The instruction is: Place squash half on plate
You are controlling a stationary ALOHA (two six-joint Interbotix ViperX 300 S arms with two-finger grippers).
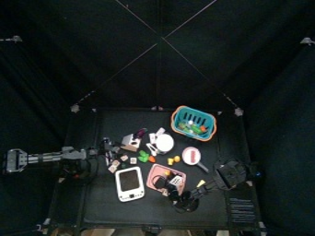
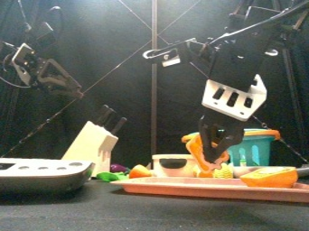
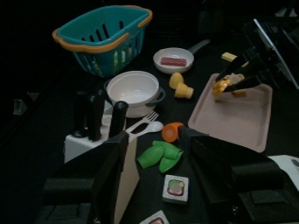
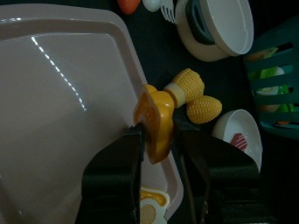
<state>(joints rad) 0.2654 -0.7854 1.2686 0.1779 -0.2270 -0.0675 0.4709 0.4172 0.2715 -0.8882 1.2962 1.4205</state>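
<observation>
My right gripper point(image 4: 158, 131) is shut on the squash half point(image 4: 156, 118), a small yellow chunk, right at the edge of the pink square tray point(image 4: 59, 114). In the front view the gripper point(image 2: 218, 152) hangs just above the tray point(image 2: 193, 188) with the chunk point(image 2: 222, 164) between its jaws. The left wrist view shows the same gripper point(image 3: 242, 80) over the tray's far corner point(image 3: 239, 118). My left gripper point(image 3: 176, 175) is open and empty, resting back at the table's left side point(image 1: 88, 166).
A second yellow chunk point(image 4: 193, 94) lies just off the tray. Close by are a white bowl point(image 3: 132, 87), a small dish of red food point(image 3: 176, 59), a teal basket point(image 3: 103, 35), a knife block point(image 2: 90, 144), green pods point(image 3: 162, 156) and an orange bit point(image 3: 173, 131).
</observation>
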